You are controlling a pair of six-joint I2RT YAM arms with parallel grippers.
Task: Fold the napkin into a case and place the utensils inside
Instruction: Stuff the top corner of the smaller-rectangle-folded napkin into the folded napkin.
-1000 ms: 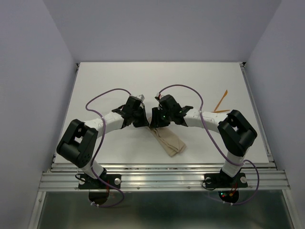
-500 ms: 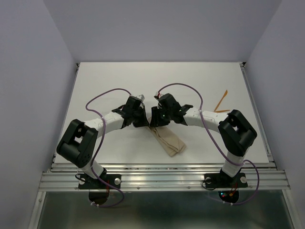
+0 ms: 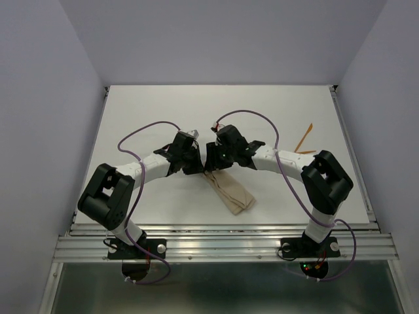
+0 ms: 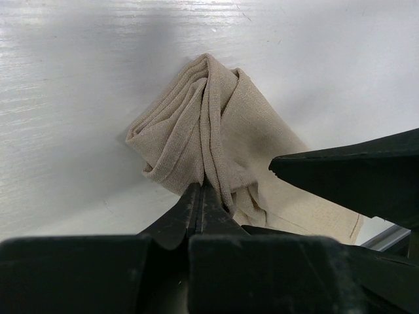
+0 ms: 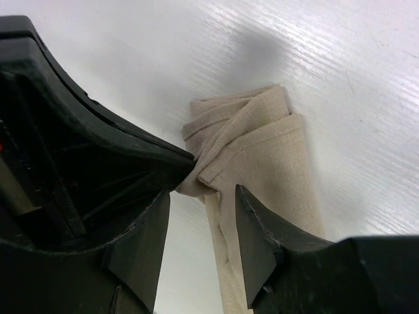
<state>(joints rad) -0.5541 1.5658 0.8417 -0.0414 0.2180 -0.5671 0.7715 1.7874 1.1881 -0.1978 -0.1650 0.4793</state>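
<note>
Hold the far end of the case [image 4: 216, 131] pinched in the tightly closed left jaws. With the right jaws parted astride that same end, gripping nothing, lift one layer only to open a mouth. Then fetch the utensils [image 3: 304, 137], well right of the case on the worktop [image 3: 163, 111].

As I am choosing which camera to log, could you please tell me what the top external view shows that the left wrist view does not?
Only the top external view shows the two thin orange plastic utensils, lying far right on the white table, and the tan-beige cloth napkin as one whole narrow oblong. Only the left wrist view shows the left gripper shut, pinching a bunched fold at the napkin's end. Both views show the napkin and the table.
</note>
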